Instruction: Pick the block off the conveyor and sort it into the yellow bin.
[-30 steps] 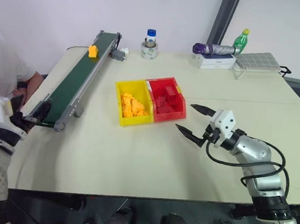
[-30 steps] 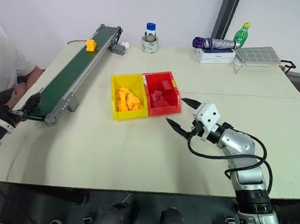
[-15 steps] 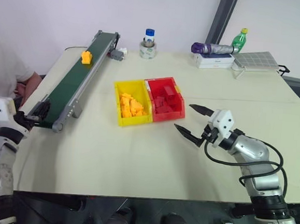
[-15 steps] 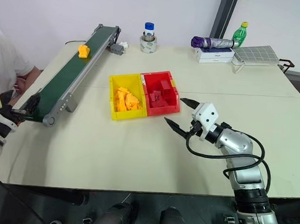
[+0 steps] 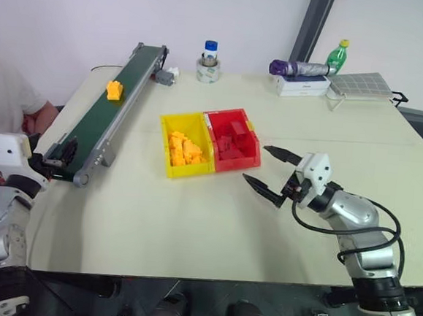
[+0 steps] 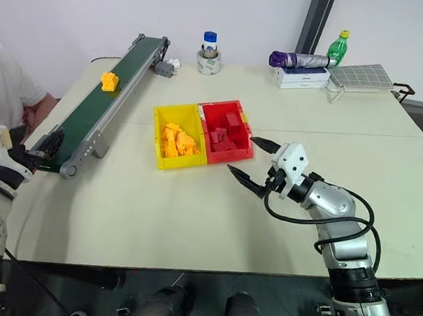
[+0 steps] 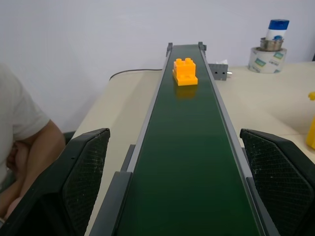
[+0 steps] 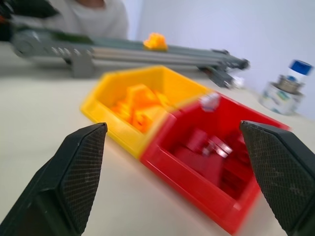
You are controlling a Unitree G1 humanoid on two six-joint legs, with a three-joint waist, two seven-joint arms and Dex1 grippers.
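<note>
Block point(image 7: 185, 72), yellow-orange, studs up, on the conveyor point(image 5: 105, 117) far half, belt running lengthwise down beige table point(image 5: 193, 208), white wall behind, left gripper point(image 7: 177, 187) spread empty at near end, right gripper point(image 6: 251, 163) spread empty beside red bin point(image 6: 228, 139), yellow bin point(image 6: 175, 139) adjoining.

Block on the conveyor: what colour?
Yellow-orange. The block shows best in the left wrist view, sitting on the dark green conveyor.

A small yellow-orange studded block point(image 5: 114, 89) sits upright on the long dark green conveyor point(image 5: 97, 123), toward its far end. The bright yellow bin point(image 5: 185, 154), holding yellow-orange bricks, stands on the table beside the conveyor.
</note>
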